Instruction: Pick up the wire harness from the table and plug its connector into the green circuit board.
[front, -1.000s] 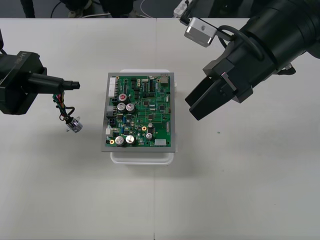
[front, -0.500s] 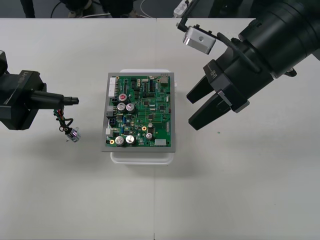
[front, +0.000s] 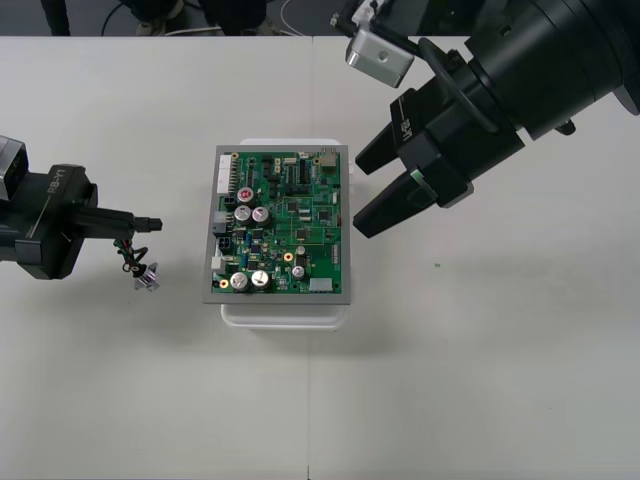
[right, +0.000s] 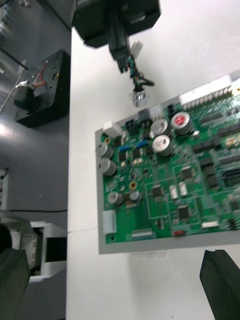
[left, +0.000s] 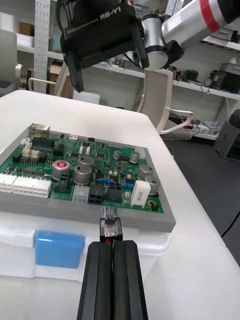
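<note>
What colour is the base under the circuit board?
The base is white, seen best in the left wrist view.

Under the left hand in the front view the wire harness hangs so small that its wire colours run together, and whether its metal socket touches the worktop cannot be told. The green circuit board hides most of its white base. In the left wrist view that hand's fingers, pressed together on the plug, cover the wires behind it. In the right wrist view the board runs past the picture's edge, the harness is blurred, and the right hand has its fingers cut off, two ends standing far apart.
</note>
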